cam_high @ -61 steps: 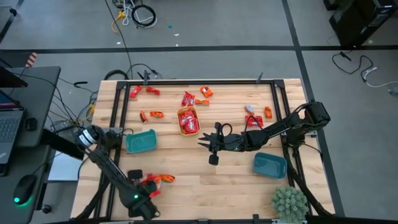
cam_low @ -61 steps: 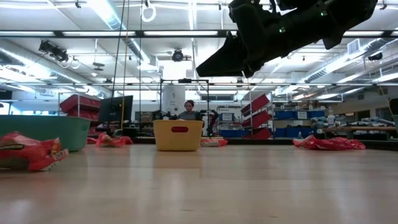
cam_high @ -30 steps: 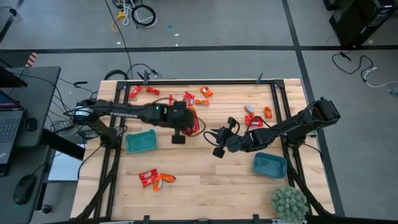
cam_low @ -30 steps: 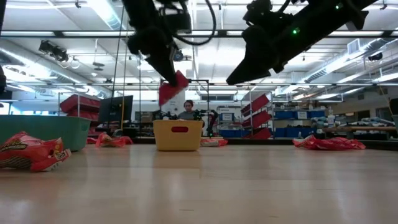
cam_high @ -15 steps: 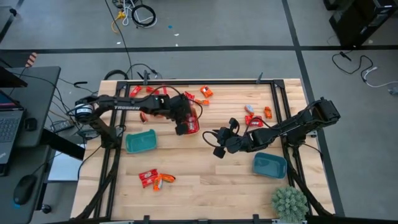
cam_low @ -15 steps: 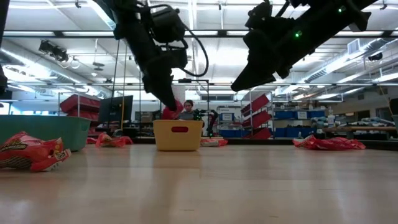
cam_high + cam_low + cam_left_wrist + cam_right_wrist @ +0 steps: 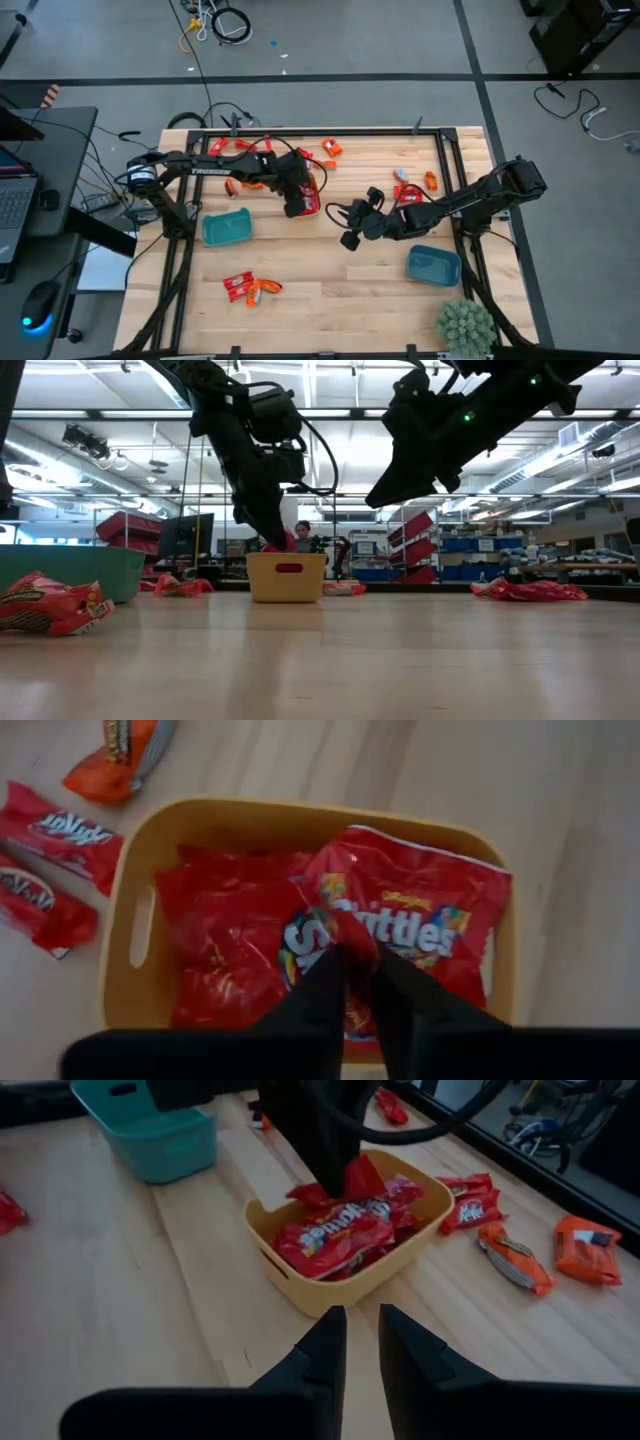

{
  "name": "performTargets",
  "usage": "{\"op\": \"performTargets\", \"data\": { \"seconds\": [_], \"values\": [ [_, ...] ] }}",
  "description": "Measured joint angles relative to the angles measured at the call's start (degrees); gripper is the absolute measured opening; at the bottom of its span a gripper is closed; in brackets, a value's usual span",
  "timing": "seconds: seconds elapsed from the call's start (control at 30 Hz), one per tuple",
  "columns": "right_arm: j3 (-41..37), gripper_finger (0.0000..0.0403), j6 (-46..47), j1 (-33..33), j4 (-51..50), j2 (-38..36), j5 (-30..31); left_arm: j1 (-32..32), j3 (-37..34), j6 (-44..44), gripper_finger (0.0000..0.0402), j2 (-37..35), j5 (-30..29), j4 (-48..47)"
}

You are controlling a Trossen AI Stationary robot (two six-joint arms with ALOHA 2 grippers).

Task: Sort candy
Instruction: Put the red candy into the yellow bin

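A yellow bowl (image 7: 300,812) holding several red candy packs (image 7: 230,940) stands mid-table, a little toward the far side. My left gripper (image 7: 293,205) reaches down into it, shut on one red pack (image 7: 358,1180). To the right of the bowl my right gripper (image 7: 347,238) hovers above the table, part open and holding nothing, its fingers (image 7: 400,1342) pointing at the bowl (image 7: 340,1295). Loose red and orange candies (image 7: 330,148) lie along the far edge, and more (image 7: 245,288) lie near the front left. My left gripper pinches the raised upper corner (image 7: 357,935) of a red candy pack between its two fingers. The fingers come from above, slanting down into the yellow bowl. The corner (image 7: 358,1178) stands up at the fingertips, and the pack's lower part rests on the packs in the bowl.
A teal bowl (image 7: 227,227) stands left of the yellow one and a second teal bowl (image 7: 433,265) at the right front. A potted plant (image 7: 465,322) stands at the front right corner. Candies (image 7: 415,185) lie by the right arm. Bare wood shows at the front middle.
My left gripper has carried the red pack over from the candies at the front left into the yellow bowl. The pack now rests on the pile inside. My right gripper has moved a little sideways.
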Motion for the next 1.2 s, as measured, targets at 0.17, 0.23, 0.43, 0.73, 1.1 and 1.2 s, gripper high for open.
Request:
{"op": "performTargets", "data": {
  "seconds": [0.17, 0.23, 0.43, 0.73, 1.1, 1.2],
  "values": [
    [0.0, 0.0069, -0.4, -0.9, 1.1, 0.0, -0.3, -0.7, 2.1, 1.9, 0.0113, -0.1, 0.2, -1.0],
    [0.0, 0.0083, -0.5, -1.2, 1.0, 0.0, -0.5, -1.0, 2.7, 2.0, 0.0137, -0.1, 0.2, -1.3],
    [0.0, 0.0132, -2.0, -2.9, 1.6, 0.0, -2.7, -0.9, 5.3, 3.4, 0.0173, -0.1, -1.5, -2.6],
    [0.0, 0.0118, -4.5, -9.6, 6.0, 0.2, -11.3, -0.9, 1.0, 6.6, 0.0042, -6.5, -6.0, 2.6],
    [0.0, 0.002, -12.1, -15.9, 10.0, 0.2, -21.4, -1.0, -15.0, 0.8, 0.0007, -20.8, -1.9, 0.5],
    [0.0, 0.0048, -12.2, -16.2, 9.9, 0.2, -21.9, -2.8, -15.5, 0.7, 0.0019, -20.4, 0.0, -2.8]
  ]
}}
